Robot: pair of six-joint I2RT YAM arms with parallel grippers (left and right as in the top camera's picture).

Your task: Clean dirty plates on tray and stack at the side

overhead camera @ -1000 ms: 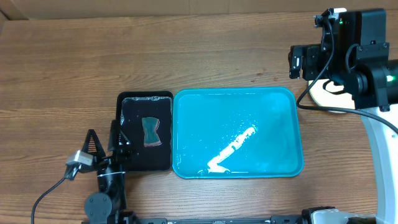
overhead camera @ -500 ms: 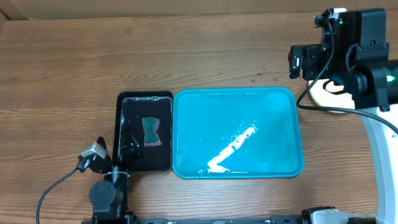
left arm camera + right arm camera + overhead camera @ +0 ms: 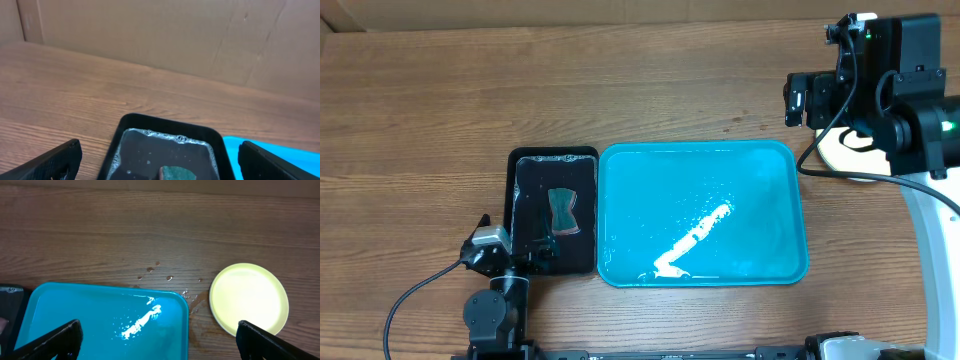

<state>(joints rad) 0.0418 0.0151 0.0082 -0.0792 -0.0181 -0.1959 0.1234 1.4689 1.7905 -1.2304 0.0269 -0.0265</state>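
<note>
The wooden worktop [image 3: 620, 90] carries the turquoise tray [image 3: 640, 190], wet, with a white streak; just beside its left rim sits a smaller black tray [image 3: 553, 151] of soapy water holding a green sponge [image 3: 563, 211]; a pale yellow-green plate [image 3: 248, 298] lies just off the turquoise tray's far right corner — overhead, the right arm [image 3: 900, 90] hides most of it. The right hand [image 3: 157, 325] hangs above that corner, fingers spread wide, holding nothing; the left hand [image 3: 157, 160] hovers over the black tray's near end — equally wide, empty; water drops [image 3: 160, 272] dot the wood nearby.
</note>
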